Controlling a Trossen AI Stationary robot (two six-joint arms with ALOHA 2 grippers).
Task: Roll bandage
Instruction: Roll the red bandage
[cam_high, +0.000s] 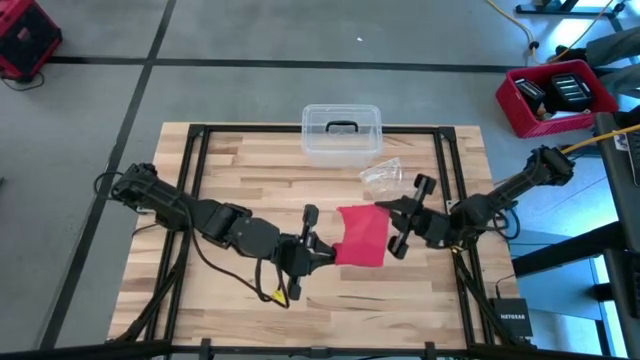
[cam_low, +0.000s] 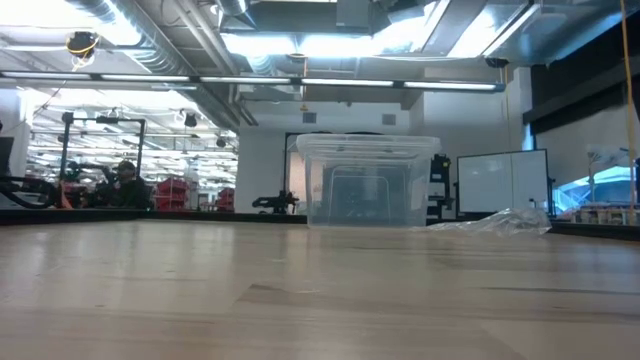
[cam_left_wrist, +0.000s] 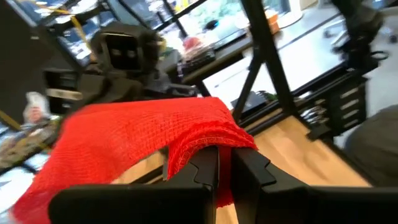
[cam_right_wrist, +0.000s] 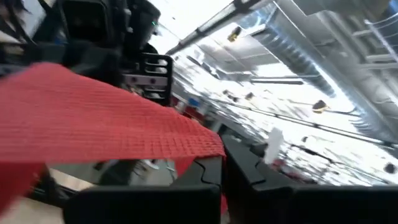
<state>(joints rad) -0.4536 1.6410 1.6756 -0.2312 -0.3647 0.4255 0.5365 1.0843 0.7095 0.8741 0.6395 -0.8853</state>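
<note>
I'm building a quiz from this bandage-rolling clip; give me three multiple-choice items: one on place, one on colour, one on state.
1. Where is the bandage?
A. inside the clear box
B. held up between both grippers
C. on the floor

2. What colour is the bandage?
A. red
B. white
C. blue

3. How does the left gripper stand?
A. wide open
B. shut on the bandage
C. out of view

Answers: 1 B, the high view shows it spanning the left gripper and right gripper; 2 A, bright red in three views; 3 B, its fingers pinch the fabric.

Bright ceiling lights glare; both wrist views motion-blurred.
</note>
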